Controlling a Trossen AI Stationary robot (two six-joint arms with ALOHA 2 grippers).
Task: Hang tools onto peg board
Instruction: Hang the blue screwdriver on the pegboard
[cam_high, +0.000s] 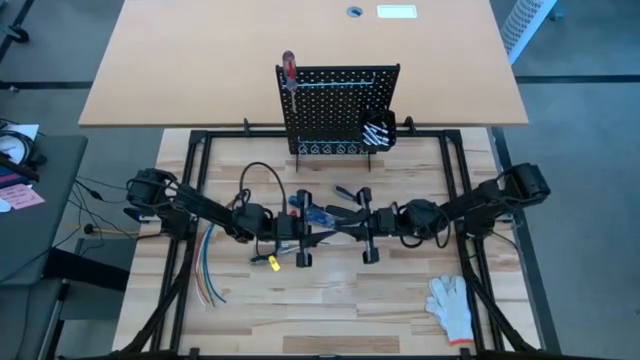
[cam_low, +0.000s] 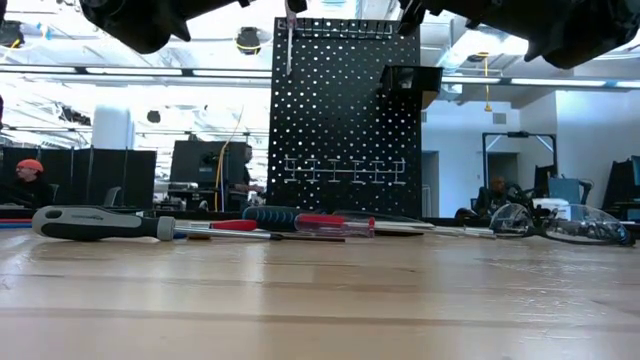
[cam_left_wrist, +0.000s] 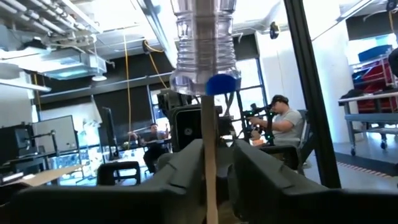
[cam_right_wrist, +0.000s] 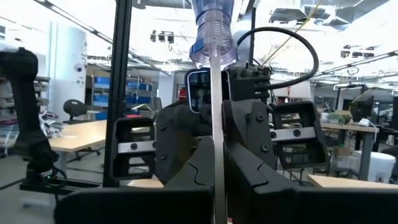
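Clear-handled screwdriver (cam_right_wrist: 212, 31) with a blue band, up off the table over its middle, in front of the peg board (cam_high: 340, 105) and not yet on it. Shaft passing between the fingers of both grippers, handle out beyond the tips in each wrist view.

On the board so far: one red-handled screwdriver (cam_high: 289, 68) hung at the upper left corner, and some silver bits in the small black bin (cam_high: 379, 131) at the right. Row of hooks along the bottom apparently bare. Left on the wood, in a row before the board: black-handled screwdriver (cam_low: 95, 222), blue-handled one (cam_low: 268, 213), another red-handled one (cam_low: 335, 223), with more tools under the arms in the high view, too tangled to sort out. By that count, early in the job, with most of the hanging ahead.

Right gripper (cam_right_wrist: 214, 149) reaching in from the right to the centre, jaws closed tight on the shaft. Left gripper (cam_left_wrist: 211, 162) reaching in from the left, facing it nearly nose to nose, fingers close on either side of the same shaft; clamped or merely bracketing, impossible to say. Looks like a handover or a regrip between the two.

White glove (cam_high: 452, 303) and coloured wires (cam_high: 207, 275) lying well aside, untouched
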